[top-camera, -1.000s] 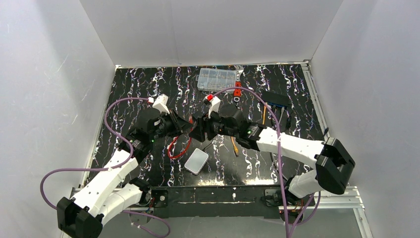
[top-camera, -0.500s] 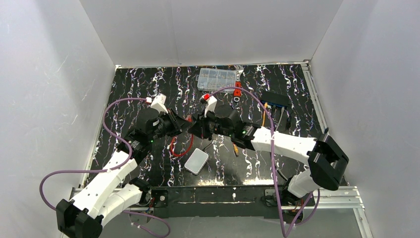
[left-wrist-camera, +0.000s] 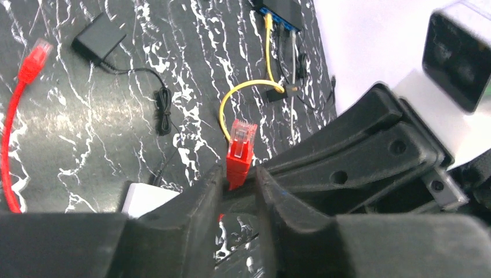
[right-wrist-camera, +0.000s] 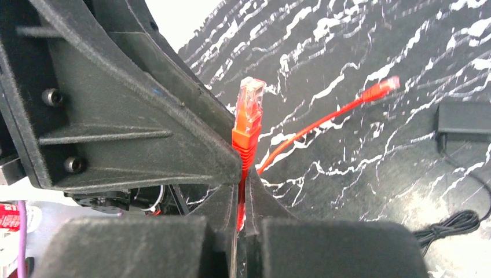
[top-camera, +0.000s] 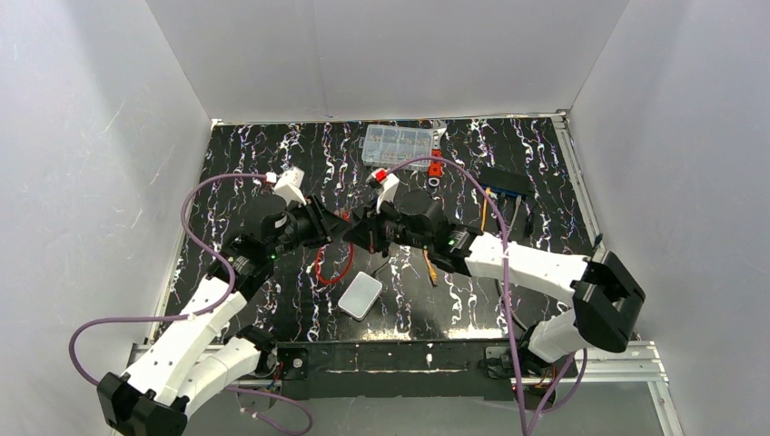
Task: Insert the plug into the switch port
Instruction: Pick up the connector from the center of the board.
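Observation:
My two grippers meet above the table's middle around a red connector [left-wrist-camera: 240, 145] [right-wrist-camera: 249, 116] on a red cable [top-camera: 331, 263]. The right gripper [right-wrist-camera: 243, 179] [top-camera: 365, 232] is shut on the red boot just behind the clear tip. My left gripper [left-wrist-camera: 238, 176] [top-camera: 348, 222] has its jaws slightly apart around the same boot, with a gap showing on one side. The thin orange cable [top-camera: 429, 265] [left-wrist-camera: 255, 86] lies on the table; its plug is too small to make out. The switch [top-camera: 506, 182] [left-wrist-camera: 281, 8], black with a blue port face, sits at the back right.
A white-grey box [top-camera: 360, 295] [left-wrist-camera: 147, 200] lies near the front. A clear parts case [top-camera: 397, 145] stands at the back. A black adapter [left-wrist-camera: 98, 37] [right-wrist-camera: 463, 119] with a thin cord lies nearby. The red cable's other end [left-wrist-camera: 36, 55] [right-wrist-camera: 379, 88] rests on the table.
The right gripper has closed onto the red connector's boot. The left jaws have eased apart from it. Both wrists have drifted slightly left and back.

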`<state>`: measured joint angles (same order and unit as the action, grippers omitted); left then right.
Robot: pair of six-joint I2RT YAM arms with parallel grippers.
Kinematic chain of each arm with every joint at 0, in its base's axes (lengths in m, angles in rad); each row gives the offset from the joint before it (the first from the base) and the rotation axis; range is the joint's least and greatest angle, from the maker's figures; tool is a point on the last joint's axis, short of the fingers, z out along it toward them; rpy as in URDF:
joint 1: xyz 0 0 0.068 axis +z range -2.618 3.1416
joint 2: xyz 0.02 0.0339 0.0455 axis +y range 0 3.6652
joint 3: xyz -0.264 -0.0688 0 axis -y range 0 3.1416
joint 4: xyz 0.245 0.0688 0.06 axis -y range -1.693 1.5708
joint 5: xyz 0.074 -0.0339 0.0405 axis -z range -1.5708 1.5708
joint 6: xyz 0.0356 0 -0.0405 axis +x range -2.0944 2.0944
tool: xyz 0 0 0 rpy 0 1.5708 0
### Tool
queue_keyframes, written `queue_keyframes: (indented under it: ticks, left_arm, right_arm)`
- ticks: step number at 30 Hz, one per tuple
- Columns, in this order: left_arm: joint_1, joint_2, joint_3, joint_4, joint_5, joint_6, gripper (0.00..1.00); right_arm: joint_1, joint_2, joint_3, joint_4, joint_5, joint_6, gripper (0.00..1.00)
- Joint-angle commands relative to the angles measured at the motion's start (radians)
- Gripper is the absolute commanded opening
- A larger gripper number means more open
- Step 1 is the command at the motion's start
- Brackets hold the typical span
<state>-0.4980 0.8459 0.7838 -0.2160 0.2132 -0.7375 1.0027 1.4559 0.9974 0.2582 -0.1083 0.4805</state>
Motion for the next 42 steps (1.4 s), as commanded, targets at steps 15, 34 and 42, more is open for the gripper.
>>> queue_keyframes:
  ticks: [15, 34, 42]
  left_arm:
    - [-0.002, -0.202, 0.282, -0.24, 0.1, 0.307, 0.95]
    - [-0.002, -0.214, 0.311, -0.168, 0.52, 0.383, 0.98]
    - [-0.002, -0.222, 0.2, -0.028, 0.674, 0.283, 0.98]
  right_arm:
    - [-0.003, -0.416, 0.051, -0.267, -0.047, -0.308, 0.01]
    - [-0.004, -0.58, 0.208, -0.9, -0.575, -0.349, 0.01]
    - [-0.003, -0.475, 0.127, -0.895, -0.896, -0.323, 0.01]
